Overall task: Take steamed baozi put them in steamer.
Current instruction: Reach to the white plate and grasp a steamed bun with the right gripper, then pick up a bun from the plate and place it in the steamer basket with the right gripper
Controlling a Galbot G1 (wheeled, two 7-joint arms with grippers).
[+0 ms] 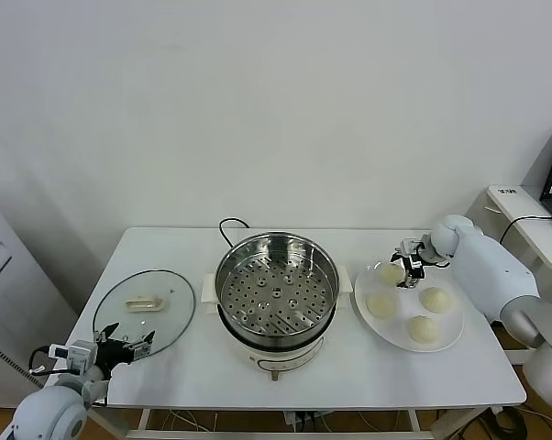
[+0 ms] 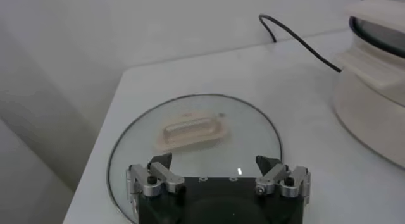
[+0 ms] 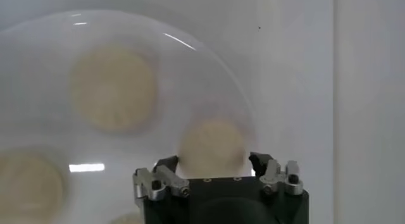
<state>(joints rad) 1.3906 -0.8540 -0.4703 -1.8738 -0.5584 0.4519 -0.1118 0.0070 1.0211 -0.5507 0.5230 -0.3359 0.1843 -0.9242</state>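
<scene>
Right hand point(image 1: 407, 272) is down over the white plate point(image 1: 453, 332), at its rear-left part. In the right wrist view its fingers point(image 3: 166, 174) flank one bun point(image 3: 212, 146) on both sides, closing on it; I cannot tell whether they grip it yet.

All four buns are on the plate: the flanked one point(image 1: 391, 271), plus three more point(image 1: 381, 304) point(image 1: 435, 299) point(image 1: 424, 329) nearer the front. None is in the steamer point(image 1: 276, 291), which stands open at table centre, perforated tray bare.

Key relation: the steamer lies to the robot's left of the plate, just beside it. The right arm is the nearer one. The buns are round, so there is no long axis to align.

Left hand point(image 1: 122, 346) is spread wide, idle over the near rim of the glass lid point(image 1: 144, 310) at the table's left end.

No readable labels or writing on any item.
</scene>
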